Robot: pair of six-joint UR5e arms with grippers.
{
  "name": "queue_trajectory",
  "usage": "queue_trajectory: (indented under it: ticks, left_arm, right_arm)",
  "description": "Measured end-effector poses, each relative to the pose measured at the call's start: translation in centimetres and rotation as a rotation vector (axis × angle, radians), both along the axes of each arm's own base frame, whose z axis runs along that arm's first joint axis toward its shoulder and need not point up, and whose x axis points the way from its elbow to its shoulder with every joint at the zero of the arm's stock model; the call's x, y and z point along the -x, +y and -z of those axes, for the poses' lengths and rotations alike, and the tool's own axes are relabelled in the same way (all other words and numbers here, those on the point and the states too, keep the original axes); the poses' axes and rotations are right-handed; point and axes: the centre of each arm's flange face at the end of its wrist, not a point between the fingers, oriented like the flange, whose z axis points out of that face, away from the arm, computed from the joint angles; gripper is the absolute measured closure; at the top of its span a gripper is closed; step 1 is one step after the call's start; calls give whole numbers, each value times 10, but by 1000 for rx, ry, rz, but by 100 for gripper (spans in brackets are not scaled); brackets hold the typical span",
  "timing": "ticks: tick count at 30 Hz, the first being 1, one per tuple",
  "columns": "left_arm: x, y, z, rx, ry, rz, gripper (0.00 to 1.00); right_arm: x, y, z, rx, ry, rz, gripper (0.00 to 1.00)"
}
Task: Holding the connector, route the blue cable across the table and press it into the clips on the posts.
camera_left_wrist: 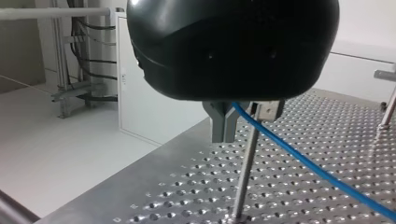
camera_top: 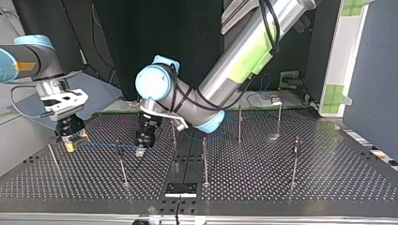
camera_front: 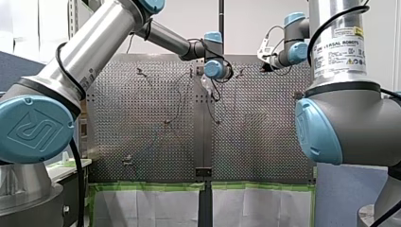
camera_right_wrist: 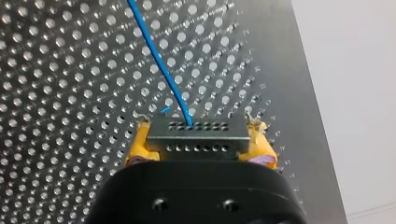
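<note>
Clamping the grey connector (camera_right_wrist: 198,142) between its yellow pads (camera_right_wrist: 137,145), my right gripper (camera_right_wrist: 199,134) holds it over the perforated table (camera_right_wrist: 56,93), and the blue cable (camera_right_wrist: 159,60) leaves the connector's far face. At my left gripper (camera_left_wrist: 245,116) the cable emerges beside the top of a thin metal post (camera_left_wrist: 243,177) and slants away across the table. Whether those jaws pinch it I cannot tell.
</note>
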Motion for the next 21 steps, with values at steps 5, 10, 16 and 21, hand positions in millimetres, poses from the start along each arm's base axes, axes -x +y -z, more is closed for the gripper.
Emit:
queue_trajectory:
  ticks: [5,10,16,21]
  left_arm:
    - [10,-5,8,-22,25,8,98]
    - [22,-12,14,-45,39,11,98]
    - [28,-20,13,-35,20,19,98]
    - [9,-11,16,-21,6,19,98]
  right_arm:
    - [7,-4,1,-3,-3,4,100]
    - [14,-8,2,-6,-6,0,100]
    - [21,-14,7,-13,-7,5,100]
    - [25,-19,12,-21,-6,13,100]
